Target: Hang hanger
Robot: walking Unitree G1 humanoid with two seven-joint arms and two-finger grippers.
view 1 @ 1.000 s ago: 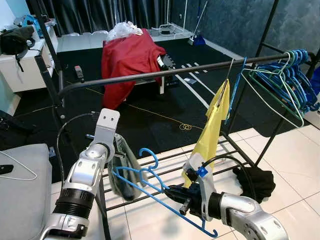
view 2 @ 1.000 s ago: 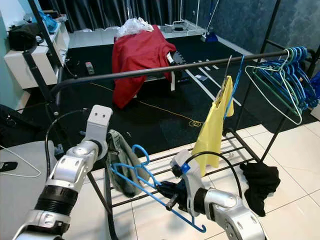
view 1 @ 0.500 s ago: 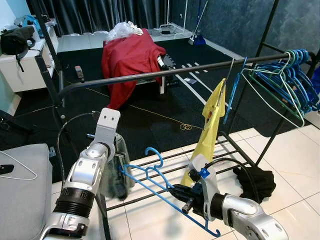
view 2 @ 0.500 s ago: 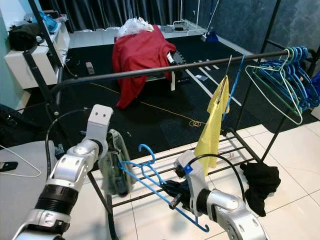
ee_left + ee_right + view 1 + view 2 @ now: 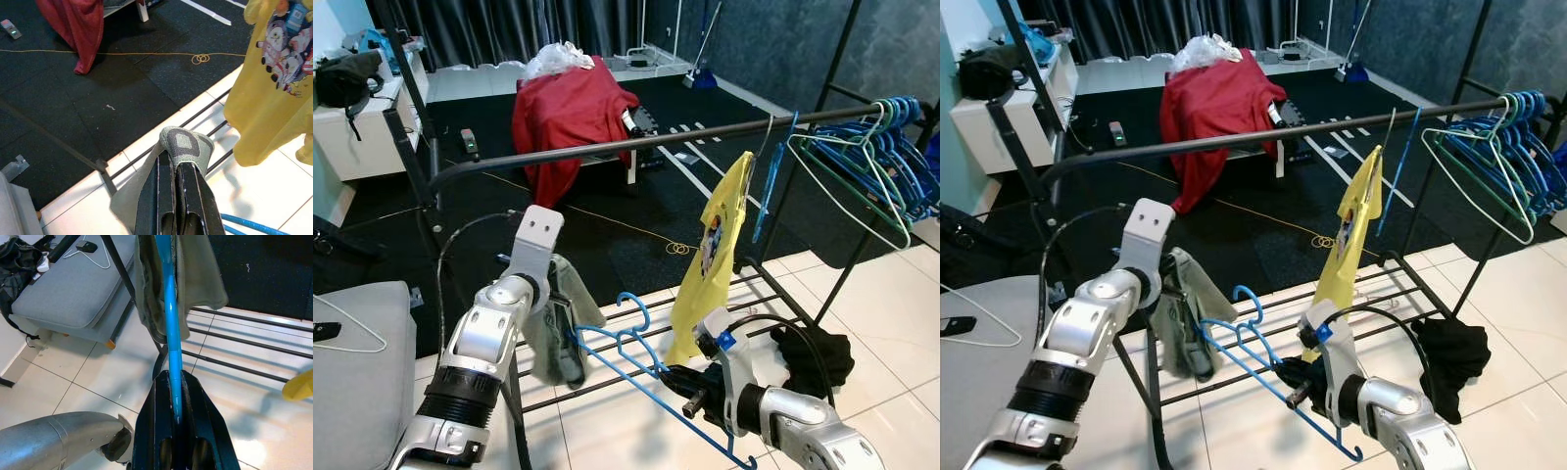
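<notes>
A blue plastic hanger (image 5: 628, 345) is held low in front of the rack, with my right gripper (image 5: 690, 397) shut on its sloping shoulder; in the right wrist view the shoulder (image 5: 169, 308) runs out from between the fingers (image 5: 151, 396). My left gripper (image 5: 175, 164) is shut on a grey-green cloth (image 5: 558, 328), which droops against the hanger's far end. Above runs the dark rail (image 5: 636, 144). A yellow shirt (image 5: 710, 255) hangs on it, and several blue and green hangers (image 5: 871, 147) sit at its right end.
The rack's low bars (image 5: 641, 315) cross the tiled floor, with a black garment (image 5: 813, 352) beside them. A red cloth (image 5: 563, 113) is draped over a bench behind. A grey cushion (image 5: 357, 362) lies at my left, near the rack's upright post (image 5: 411, 127).
Both arms shifted to the right, carrying the cloth and the blue hanger along. The yellow shirt swung left and twisted, so its printed side now shows.
</notes>
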